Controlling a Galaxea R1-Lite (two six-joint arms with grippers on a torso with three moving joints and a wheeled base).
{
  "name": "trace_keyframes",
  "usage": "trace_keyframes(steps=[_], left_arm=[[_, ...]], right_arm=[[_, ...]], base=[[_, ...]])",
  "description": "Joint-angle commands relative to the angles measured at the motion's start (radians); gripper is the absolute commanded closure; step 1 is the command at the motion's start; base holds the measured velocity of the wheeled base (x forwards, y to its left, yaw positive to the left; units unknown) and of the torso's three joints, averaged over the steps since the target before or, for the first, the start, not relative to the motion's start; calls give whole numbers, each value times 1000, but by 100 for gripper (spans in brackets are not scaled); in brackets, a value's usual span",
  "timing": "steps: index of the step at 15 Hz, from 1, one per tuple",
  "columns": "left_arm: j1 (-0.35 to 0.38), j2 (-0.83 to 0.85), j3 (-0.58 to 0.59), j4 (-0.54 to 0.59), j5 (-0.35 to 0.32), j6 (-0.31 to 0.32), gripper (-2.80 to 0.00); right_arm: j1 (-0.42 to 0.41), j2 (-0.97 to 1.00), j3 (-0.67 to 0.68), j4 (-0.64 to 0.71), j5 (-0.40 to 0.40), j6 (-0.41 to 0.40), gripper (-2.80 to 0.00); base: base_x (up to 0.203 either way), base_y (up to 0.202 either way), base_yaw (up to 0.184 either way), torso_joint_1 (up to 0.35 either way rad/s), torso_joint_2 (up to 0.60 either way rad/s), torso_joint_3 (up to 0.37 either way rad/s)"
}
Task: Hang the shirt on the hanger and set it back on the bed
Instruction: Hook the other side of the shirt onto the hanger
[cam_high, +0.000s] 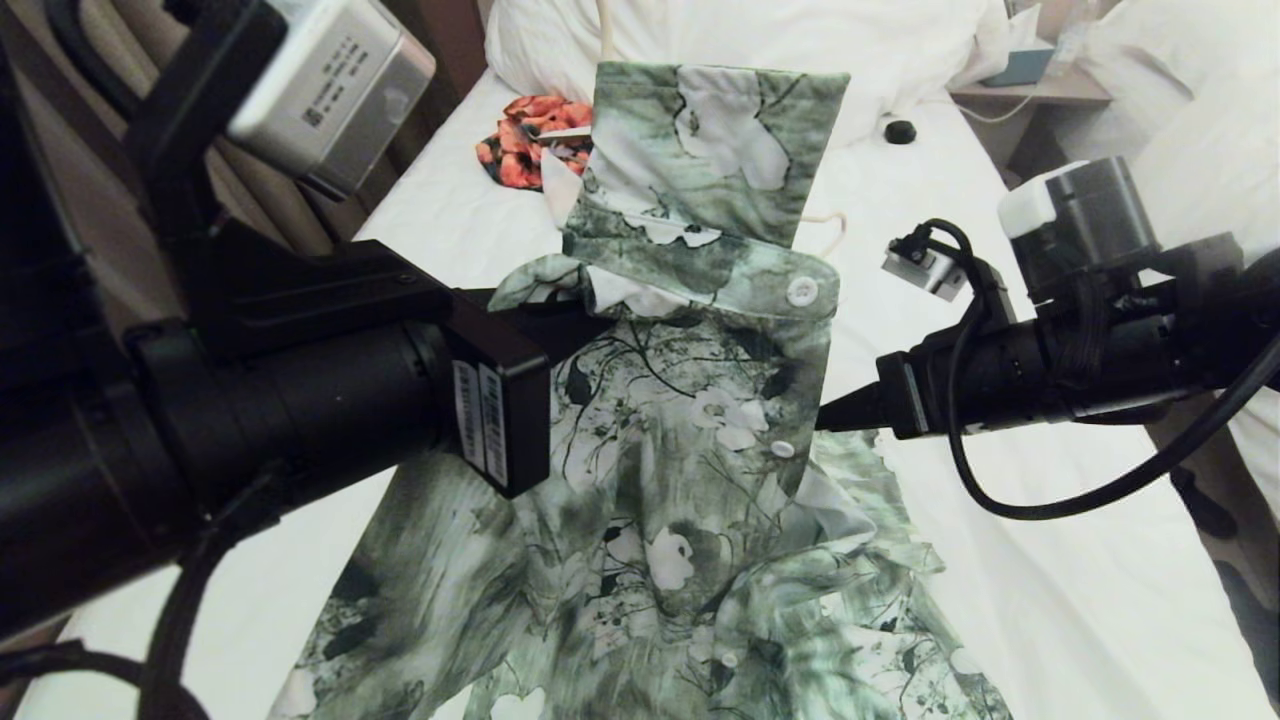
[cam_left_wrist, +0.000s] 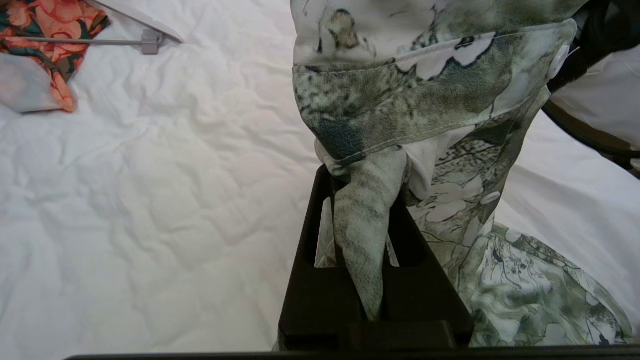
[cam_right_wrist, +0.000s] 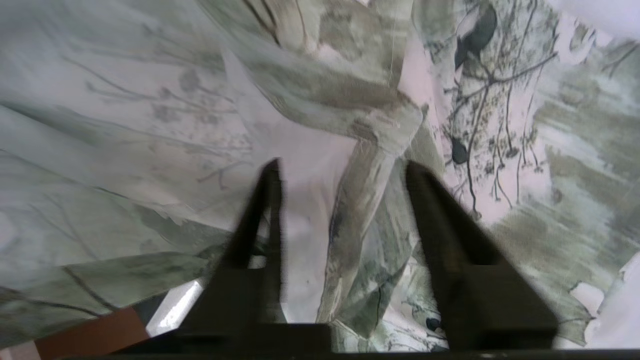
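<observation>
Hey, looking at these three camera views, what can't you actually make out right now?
- Hanger: head view, only a cream loop shows past the raised shirt; the rest is hidden by it.
- Right gripper: head view, its tip vanishes behind the shirt's edge; the right wrist view is blurred, jaws apart around a fold.
- Left gripper: head view, blocked by its own arm; the left wrist view shows it pinching fabric.
- Shirt's hem: cut off by the head view's lower edge.
</observation>
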Motion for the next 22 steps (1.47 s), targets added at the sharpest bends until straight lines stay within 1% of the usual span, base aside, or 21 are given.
trace_keyframes(steps=[1,2,4,5,8,9,10,16,17,19,22], left_arm=[[4,4,-1,-2,2,1,0],[4,4,-5,-2,2,1,0],[4,5,-6,-4,0,0,0],[4,7,-6,-4,-1,-2,0],[4,7,-12,-5,-2,-2,0],[4,7,-12,-4,-1,-2,0],[4,6,-12,-4,-1,-2,0],[15,3,-9,-4,1,-2,0],[29,6,-6,-4,-1,-2,0],[44,10,-3,-4,-4,-4,0],[45,12,22,-4,-3,-13,0]], right_arm=[[0,4,23,-16,6,0,-280],[2,12,46,-74,9,0,-280],[20,30,92,-235,8,4,-280],[33,43,99,-273,8,15,-280],[46,66,93,-302,3,30,-280],[48,69,93,-314,0,38,-120],[48,68,94,-314,0,40,0],[31,71,96,-317,-1,45,0],[17,67,93,-318,-1,56,0],[-16,64,79,-327,-2,112,0],[-62,63,70,-348,-22,123,0]], base=[[0,0,0,0,0,0],[0,0,0,0,0,0],[0,0,0,0,0,0],[0,0,0,0,0,0],[0,0,0,0,0,0],[0,0,0,0,0,0],[0,0,0,0,0,0],[0,0,0,0,0,0],[0,0,0,0,0,0],[0,0,0,0,0,0],[0,0,0,0,0,0]])
